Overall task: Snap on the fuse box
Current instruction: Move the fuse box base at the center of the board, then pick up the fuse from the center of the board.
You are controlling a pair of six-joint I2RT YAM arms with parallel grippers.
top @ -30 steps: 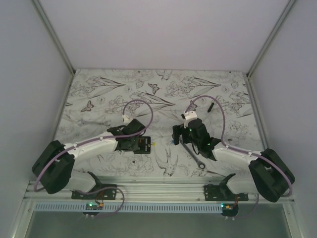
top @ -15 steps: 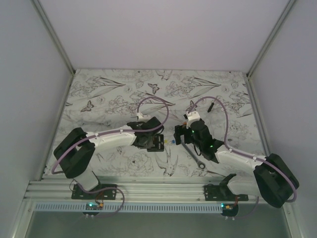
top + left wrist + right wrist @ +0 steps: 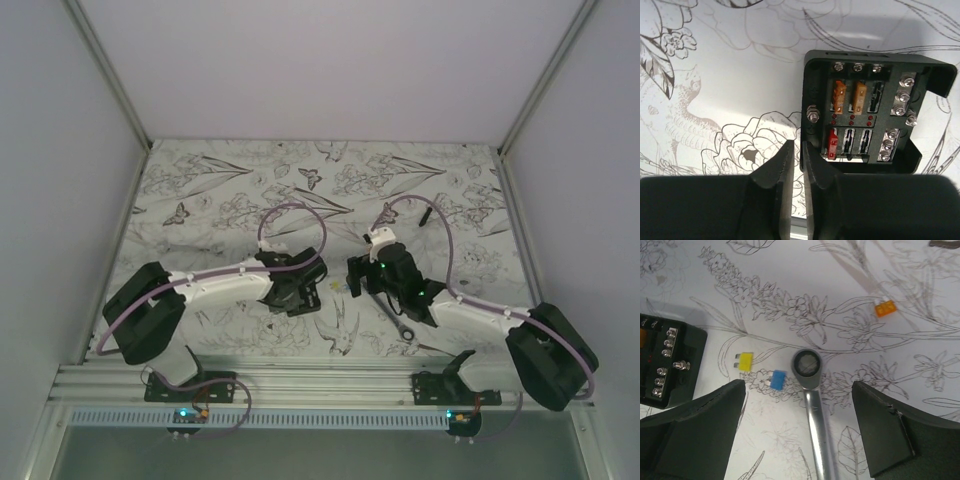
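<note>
Left gripper (image 3: pixel 798 150): low over the table (image 3: pixel 740 60), fingers (image 3: pixel 782 167) almost closed, only a thin slit between them and nothing in it. The right-hand finger sits against the near left corner of the fuse box (image 3: pixel 865 122).

Fuse box: flat on the floral table cover near the middle, just right of the left gripper and left of the right one. Top uncovered, inside exposed: two orange fuses in the far row, one red in the near row, silver screw terminals down the right side.

Right of the box, loose on the table: yellow fuse (image 3: pixel 745 361), blue fuse (image 3: pixel 777 379) just beside it, then the round head of the silver wrench (image 3: pixel 812 390). Its handle runs back toward the arm bases. Orange fuse (image 3: pixel 883 308) lies farther right, apart.

Right gripper (image 3: pixel 797 386): jaws wide apart, holding nothing, hanging above the wrench head.

Thin black stick (image 3: pixel 425 215) lies beyond, toward the far right.
</note>
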